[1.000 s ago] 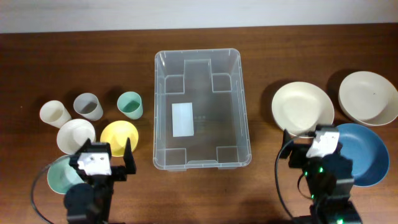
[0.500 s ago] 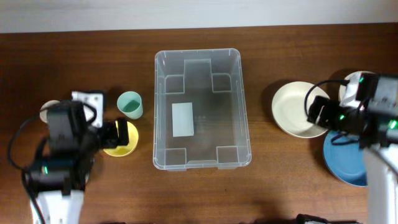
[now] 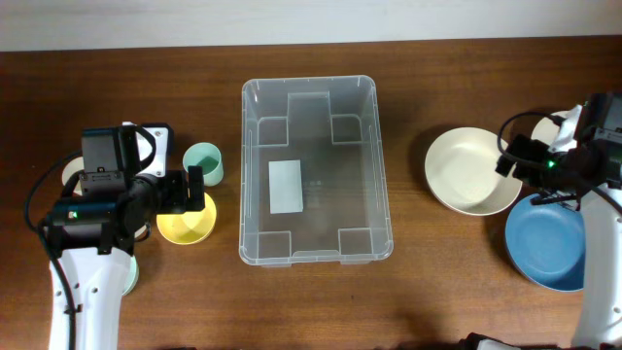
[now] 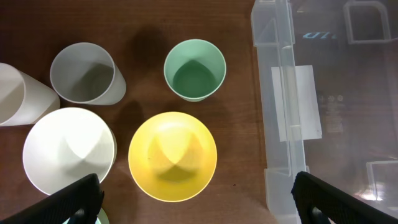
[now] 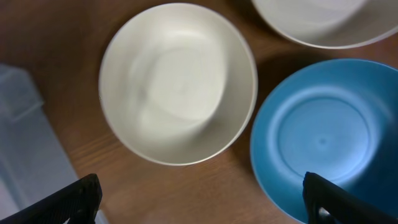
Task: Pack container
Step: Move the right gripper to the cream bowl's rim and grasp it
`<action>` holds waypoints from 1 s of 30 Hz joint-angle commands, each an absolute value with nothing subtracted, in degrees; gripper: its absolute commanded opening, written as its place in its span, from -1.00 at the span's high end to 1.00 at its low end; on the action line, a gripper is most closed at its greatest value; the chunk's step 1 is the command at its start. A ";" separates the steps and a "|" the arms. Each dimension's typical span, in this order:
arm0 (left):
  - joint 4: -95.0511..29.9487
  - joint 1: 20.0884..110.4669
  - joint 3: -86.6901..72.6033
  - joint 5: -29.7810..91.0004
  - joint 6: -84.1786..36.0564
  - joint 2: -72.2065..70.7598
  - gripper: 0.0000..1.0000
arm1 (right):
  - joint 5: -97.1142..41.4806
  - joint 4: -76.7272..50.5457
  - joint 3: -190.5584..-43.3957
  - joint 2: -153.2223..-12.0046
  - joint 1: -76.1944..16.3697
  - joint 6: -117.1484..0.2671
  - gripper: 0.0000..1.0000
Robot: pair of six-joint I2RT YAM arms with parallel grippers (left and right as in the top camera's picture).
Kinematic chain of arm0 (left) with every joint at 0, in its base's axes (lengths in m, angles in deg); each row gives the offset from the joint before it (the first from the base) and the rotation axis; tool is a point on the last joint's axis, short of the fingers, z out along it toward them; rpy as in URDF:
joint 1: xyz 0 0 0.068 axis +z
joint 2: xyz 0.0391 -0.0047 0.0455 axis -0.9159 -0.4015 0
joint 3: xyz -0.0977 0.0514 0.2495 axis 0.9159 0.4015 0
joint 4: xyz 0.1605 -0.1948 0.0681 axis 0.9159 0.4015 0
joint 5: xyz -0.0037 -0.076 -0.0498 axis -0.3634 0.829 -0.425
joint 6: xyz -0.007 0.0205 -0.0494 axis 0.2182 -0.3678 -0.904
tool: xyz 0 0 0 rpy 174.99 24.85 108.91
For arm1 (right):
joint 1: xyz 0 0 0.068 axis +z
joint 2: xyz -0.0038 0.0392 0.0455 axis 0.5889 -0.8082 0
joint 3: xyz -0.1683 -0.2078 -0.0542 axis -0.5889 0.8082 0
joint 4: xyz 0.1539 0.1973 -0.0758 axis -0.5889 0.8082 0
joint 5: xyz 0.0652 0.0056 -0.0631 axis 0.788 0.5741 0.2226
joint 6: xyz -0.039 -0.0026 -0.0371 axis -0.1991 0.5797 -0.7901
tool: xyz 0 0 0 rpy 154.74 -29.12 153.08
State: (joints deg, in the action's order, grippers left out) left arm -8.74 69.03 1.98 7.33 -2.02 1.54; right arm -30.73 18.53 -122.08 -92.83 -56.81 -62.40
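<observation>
The container (image 3: 330,214) is a large clear bin with a white label, standing empty at the table's middle. Its edge shows in the left wrist view (image 4: 336,112) and its corner in the right wrist view (image 5: 18,124). My left gripper (image 3: 197,191) hangs open and empty above a yellow bowl (image 4: 173,155), its jaws wide apart (image 4: 198,205). My right gripper (image 3: 520,175) is open and empty (image 5: 202,202) over the gap between a cream bowl (image 5: 178,81) and a blue plate (image 5: 323,137).
Left of the container stand a green cup (image 4: 194,70), a grey cup (image 4: 84,73), a cream cup (image 4: 15,93) and a white bowl (image 4: 68,149). A second cream bowl (image 5: 323,22) sits at the far right, partly under my right arm.
Both arms have moved away from the table's front edge and swung out over the dishes. The left now sits by the yellow bowl, the right has shifted right of the cream bowl.
</observation>
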 commanded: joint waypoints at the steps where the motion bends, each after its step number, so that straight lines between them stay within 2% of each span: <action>1: -8.85 69.11 0.89 8.38 -2.39 1.45 -0.99 | -33.97 18.24 -123.57 -93.47 -57.92 -60.63 -0.98; 8: -9.04 69.11 0.89 8.38 -2.39 1.45 -0.99 | -32.90 16.51 -123.57 -95.50 -57.92 -60.98 -0.98; 14: -9.09 69.11 0.89 8.36 -2.39 1.45 -0.99 | -33.97 7.07 -123.52 -97.57 -57.90 -65.22 -0.98; 22: -9.28 69.11 0.89 8.29 -2.39 1.45 -0.99 | -34.21 5.45 -123.52 -108.74 -57.92 -67.64 -1.00; 30: -9.31 69.11 0.89 8.16 -2.39 1.43 -0.99 | -34.65 3.44 -123.52 -118.69 -57.92 -67.60 -0.93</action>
